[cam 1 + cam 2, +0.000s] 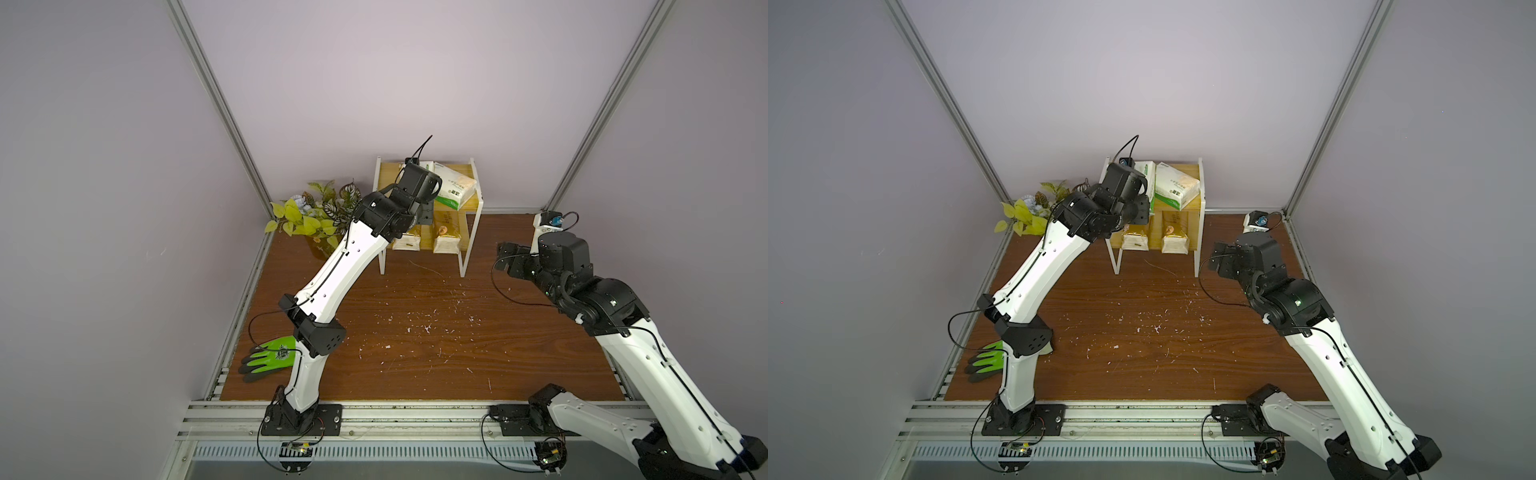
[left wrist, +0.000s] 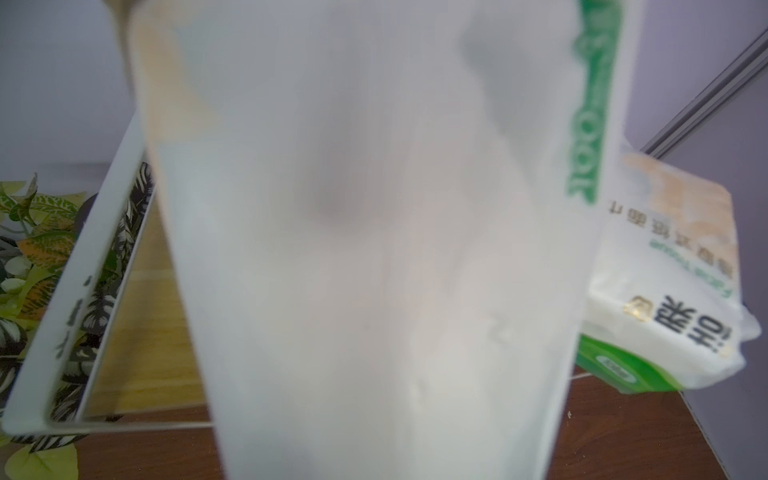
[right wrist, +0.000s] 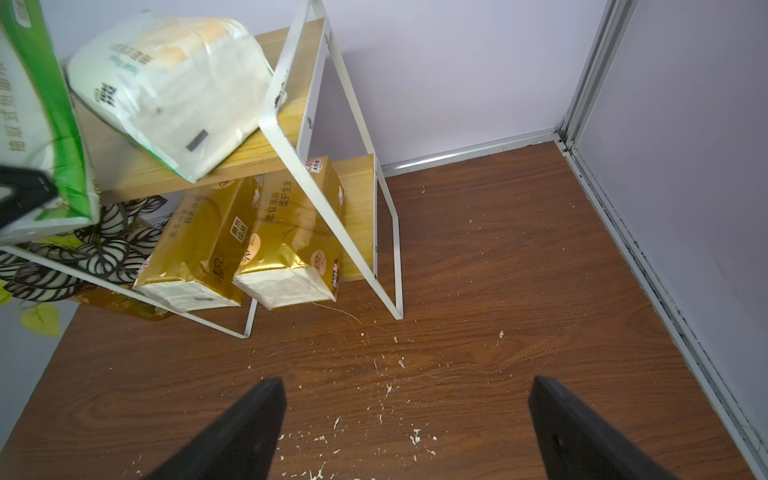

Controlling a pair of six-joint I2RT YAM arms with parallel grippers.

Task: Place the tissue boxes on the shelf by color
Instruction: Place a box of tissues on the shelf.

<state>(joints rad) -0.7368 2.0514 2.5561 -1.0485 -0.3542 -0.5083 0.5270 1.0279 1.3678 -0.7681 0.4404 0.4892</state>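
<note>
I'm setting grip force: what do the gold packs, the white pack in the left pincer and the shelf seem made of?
The gold packs: thin glossy metallic-look film, creased and glinting, soft tissue showing at the ends. The white pack: smooth plastic film, probably, its corner bulging softly. The shelf boards: pale wood or laminate, grain visible; the frame: thin white-painted metal, seemingly, with dark chips.

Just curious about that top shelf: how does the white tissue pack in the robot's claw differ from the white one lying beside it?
The held pack stands on end, clamped by the left gripper; the loose pack lies flat and free, skewed on the shelf's top board, one corner past the front edge. The held pack is nearer the plant, the loose pack farther. Both are white with green edges.
</note>
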